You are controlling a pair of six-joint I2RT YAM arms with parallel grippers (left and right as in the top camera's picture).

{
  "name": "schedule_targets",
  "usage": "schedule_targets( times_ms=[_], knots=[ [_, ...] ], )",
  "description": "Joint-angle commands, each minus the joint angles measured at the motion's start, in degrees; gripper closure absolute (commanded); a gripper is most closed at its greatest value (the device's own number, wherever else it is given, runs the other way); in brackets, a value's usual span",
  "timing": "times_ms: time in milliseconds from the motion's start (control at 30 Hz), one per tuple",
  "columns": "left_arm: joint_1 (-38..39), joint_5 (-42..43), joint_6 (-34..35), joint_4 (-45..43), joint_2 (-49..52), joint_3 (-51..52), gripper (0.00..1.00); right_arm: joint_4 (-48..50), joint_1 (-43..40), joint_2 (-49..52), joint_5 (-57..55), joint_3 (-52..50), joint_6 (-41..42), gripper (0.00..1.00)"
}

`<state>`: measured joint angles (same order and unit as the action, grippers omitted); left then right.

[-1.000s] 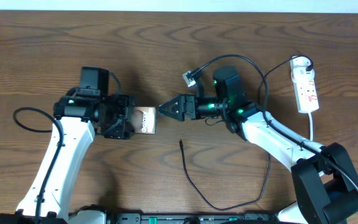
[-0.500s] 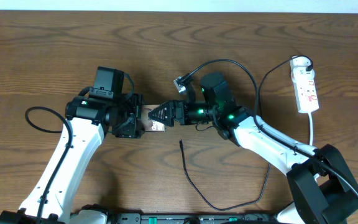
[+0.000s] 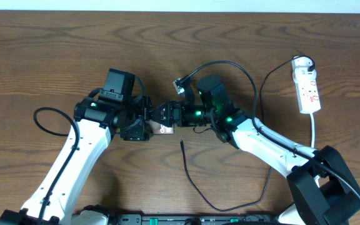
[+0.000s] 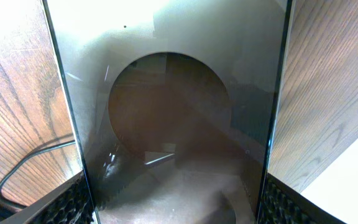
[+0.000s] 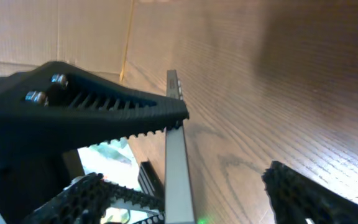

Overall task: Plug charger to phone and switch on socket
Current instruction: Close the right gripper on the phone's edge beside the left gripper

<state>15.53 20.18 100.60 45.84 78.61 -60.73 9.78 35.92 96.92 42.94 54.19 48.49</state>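
Left gripper (image 3: 144,122) clamps the phone (image 4: 166,93), long axis across mid-frame; right gripper (image 3: 162,116) gapes astride its frame-right end.

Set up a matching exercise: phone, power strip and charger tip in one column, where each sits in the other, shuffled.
Things
1. phone
2. power strip
3. charger tip

Places
A. lying loose on the table, nothing holding it
B. far out on the right side
C. clamped in the left gripper

Pairs: 1-C, 2-B, 3-A
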Motion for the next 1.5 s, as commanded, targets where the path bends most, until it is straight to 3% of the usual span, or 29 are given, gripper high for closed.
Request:
schedule_targets(
  times_ms=[0, 633, 1467],
  knots=[
    [0.15, -0.59, 0.90, -0.52, -1.14, -1.49, 0.92, 0.11, 1.05, 0.11, -0.81, 0.59, 0.37, 0.25],
    [0.59, -0.33, 0.87, -1.44, -1.14, -1.49, 0.93, 0.09, 1.68, 0.11, -1.51, 0.59, 0.35, 0.49],
    [1.92, -0.31, 0.87, -1.62, -1.14, -1.49, 0.92, 0.07, 2.40, 0.11, -2.05, 0.59, 0.35, 0.67]
  ],
)
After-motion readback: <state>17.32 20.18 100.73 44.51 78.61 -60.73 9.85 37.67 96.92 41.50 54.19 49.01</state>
